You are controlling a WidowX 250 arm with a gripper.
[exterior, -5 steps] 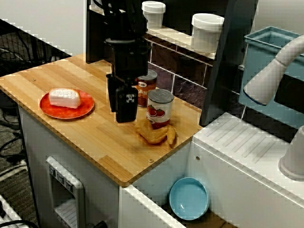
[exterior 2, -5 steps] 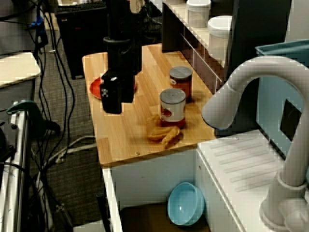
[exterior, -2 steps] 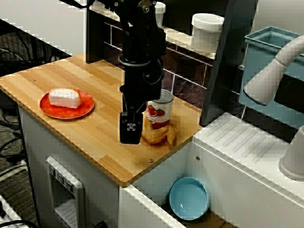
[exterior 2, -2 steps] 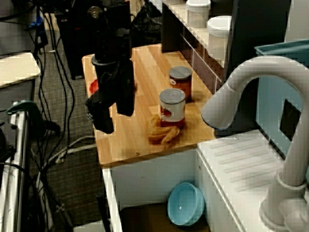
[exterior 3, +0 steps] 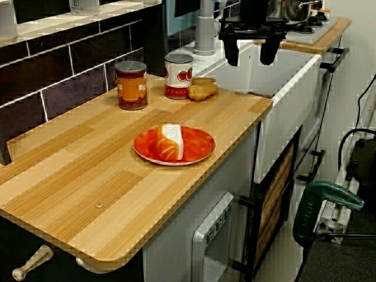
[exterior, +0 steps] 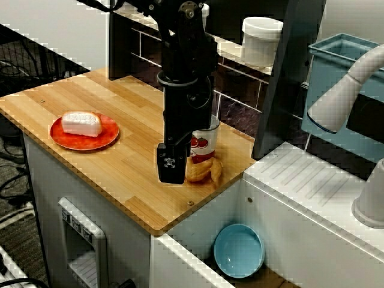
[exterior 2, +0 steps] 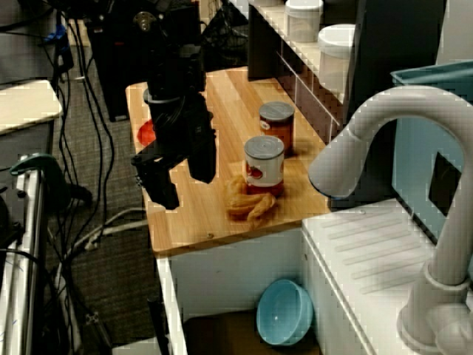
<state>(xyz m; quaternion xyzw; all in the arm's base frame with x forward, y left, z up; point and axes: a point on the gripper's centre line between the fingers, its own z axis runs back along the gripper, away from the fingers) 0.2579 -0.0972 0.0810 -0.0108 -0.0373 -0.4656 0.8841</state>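
My black gripper hangs open over the wooden counter, close beside a golden pastry and clear of it. In the side view its fingers are spread apart with nothing between them, and the gripper sits left of the pastry. From the counter's far end the gripper shows open above the counter's end. A tomato can stands right behind the pastry. An orange-labelled jar is further back.
A red plate carrying a white wedge of food lies at the left. A blue bowl rests in the sink below the counter's end. A grey faucet and white tubs on the shelf stand to the right.
The gripper has travelled from beside the jar toward the counter's front edge, ending close to the pastry. Its wrist has turned. Nothing on the counter has shifted.
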